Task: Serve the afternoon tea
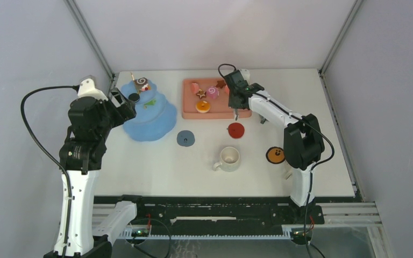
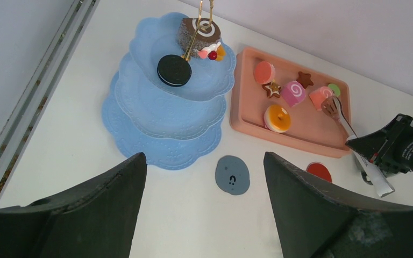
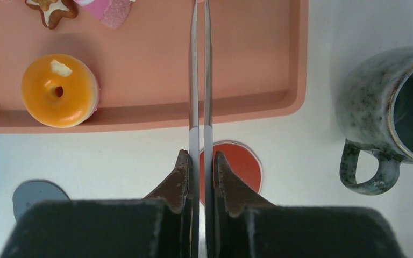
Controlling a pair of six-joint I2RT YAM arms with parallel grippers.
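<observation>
Cream mug (image 1: 229, 158) nearest, mid-table. Right gripper (image 3: 200, 156) clamped on metal tongs (image 3: 193, 64), blades squeezed together over pink tray (image 1: 189, 110) near rim. Pastries (image 1: 203, 106) on tray. Left gripper (image 2: 204, 156) fingers apart, empty, beside blue tower (image 1: 150, 122); swirl roll (image 2: 199, 31) on top tier.

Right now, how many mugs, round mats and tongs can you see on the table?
Mugs: 2 (cream, grey)
Round mats: 3 (grey-blue, red, orange)
Tongs: 1
Total: 6
</observation>
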